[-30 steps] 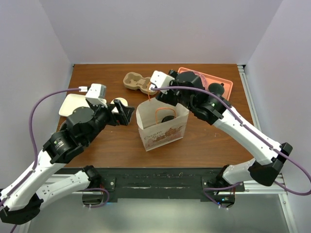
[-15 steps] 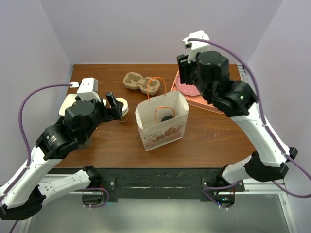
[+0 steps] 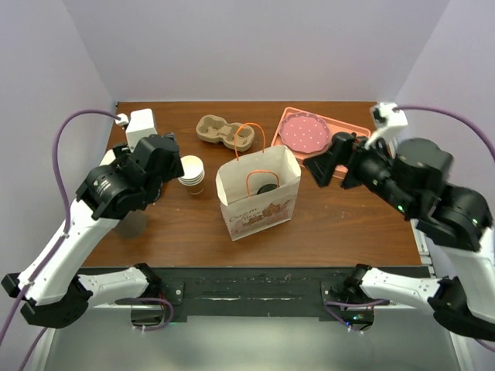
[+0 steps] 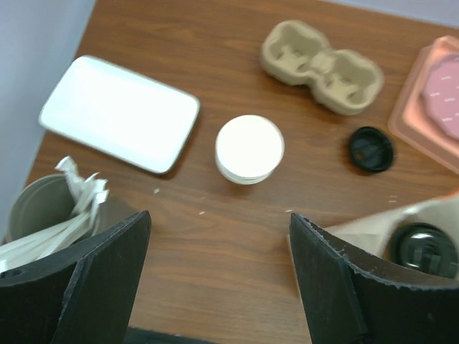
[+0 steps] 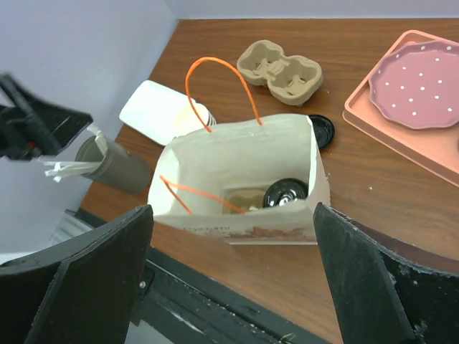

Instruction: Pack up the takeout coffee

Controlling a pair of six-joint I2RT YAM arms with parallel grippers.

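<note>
Right gripper point(image 3: 332, 166) has swung back from above the paper bag point(image 3: 259, 210) to its right side, jaws spread and empty. The takeout coffee point(image 5: 285, 193) sits inside the bag, black lid up. Left gripper point(image 4: 219, 229), also spread, is above the stack of white cups point(image 4: 249, 149). Packing looks essentially done.

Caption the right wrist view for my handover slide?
Open right gripper overlooks the paper bag, with the black-lidded takeout coffee sitting inside it.
</note>
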